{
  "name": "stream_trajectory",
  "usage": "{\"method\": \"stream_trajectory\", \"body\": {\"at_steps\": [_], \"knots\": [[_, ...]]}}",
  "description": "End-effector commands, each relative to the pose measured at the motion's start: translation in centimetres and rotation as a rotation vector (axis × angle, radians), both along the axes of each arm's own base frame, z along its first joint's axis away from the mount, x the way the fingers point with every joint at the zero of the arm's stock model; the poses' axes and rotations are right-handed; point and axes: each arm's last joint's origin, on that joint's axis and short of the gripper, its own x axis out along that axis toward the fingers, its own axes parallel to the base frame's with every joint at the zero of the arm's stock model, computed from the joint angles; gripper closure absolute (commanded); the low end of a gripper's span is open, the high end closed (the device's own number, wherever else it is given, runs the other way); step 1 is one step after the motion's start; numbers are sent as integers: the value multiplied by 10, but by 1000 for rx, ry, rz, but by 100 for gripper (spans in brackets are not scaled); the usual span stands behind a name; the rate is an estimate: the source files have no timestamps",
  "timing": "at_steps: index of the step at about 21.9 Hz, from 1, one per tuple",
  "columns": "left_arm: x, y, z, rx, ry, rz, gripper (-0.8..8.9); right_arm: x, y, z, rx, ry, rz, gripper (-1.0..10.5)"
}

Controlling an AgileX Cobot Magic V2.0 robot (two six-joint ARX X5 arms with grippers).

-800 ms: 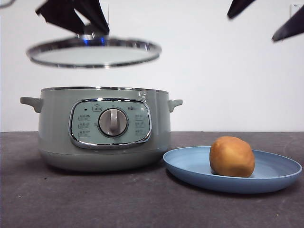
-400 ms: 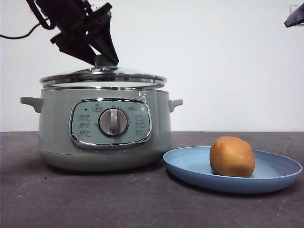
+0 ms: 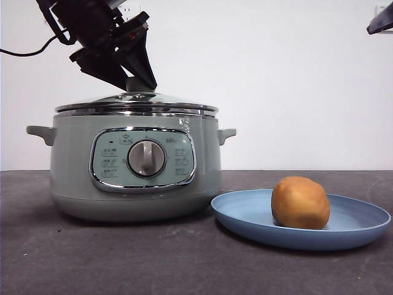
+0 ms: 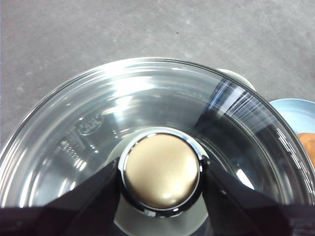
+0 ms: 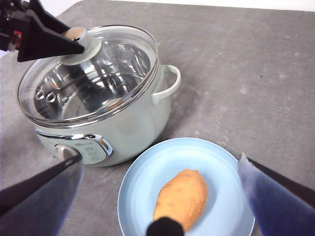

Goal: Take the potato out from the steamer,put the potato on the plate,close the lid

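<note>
The sage-green steamer (image 3: 135,166) stands at the left with the glass lid (image 3: 136,103) seated on its rim. My left gripper (image 3: 136,83) comes down from the upper left and is shut on the lid's knob (image 4: 161,169), one jaw on each side. The golden-brown potato (image 3: 299,203) lies on the light-blue plate (image 3: 245,212) to the right of the steamer. My right gripper (image 5: 161,160) is open and empty, high above the plate (image 5: 147,177) and potato (image 5: 182,196). It shows only as a black tip (image 3: 382,23) at the top right corner.
The dark grey table (image 3: 123,258) runs in front of the steamer and plate. A white wall (image 3: 295,92) stands behind. The steamer's side handle (image 5: 167,83) points toward the plate. A black cable (image 3: 31,50) hangs from the left arm.
The left gripper has lowered the lid from well above the steamer onto its rim. The right arm's tips have drawn up to the top right corner.
</note>
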Motion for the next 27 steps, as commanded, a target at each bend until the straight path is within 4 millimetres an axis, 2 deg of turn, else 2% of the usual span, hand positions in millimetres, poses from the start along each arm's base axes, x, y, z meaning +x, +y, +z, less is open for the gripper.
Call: {"method": "stream_trajectory", "body": {"at_steps": [1, 7, 9, 10, 12, 13, 16, 20, 24, 27], "knots": [[3, -7, -1, 2, -21, -10, 822, 0, 0, 2, 11, -6, -7, 410], [4, -11, -12, 56, 20, 14, 821, 0, 0, 2, 11, -5, -7, 410], [3, -10, -14, 66, 48, 14, 786, 0, 0, 2, 11, -5, -7, 410], [1, -9, -15, 76, 66, 15, 675, 0, 0, 2, 11, -5, -6, 410], [0, -9, -16, 82, 81, 14, 332, 0, 0, 2, 11, -4, -6, 410], [0, -9, -16, 81, 80, 13, 279, 0, 0, 2, 11, -4, -6, 410], [-2, -8, -12, 77, 74, 14, 279, 0, 0, 2, 9, 0, -6, 410], [-14, -3, 7, 55, 26, 18, 279, 0, 0, 2, 8, 1, -6, 410], [-41, 9, 40, 23, -43, 19, 279, 0, 0, 2, 9, 1, -5, 410], [-74, 23, 65, 7, -66, 20, 280, -1, 0, 0, 4, 18, 2, 410]]}}
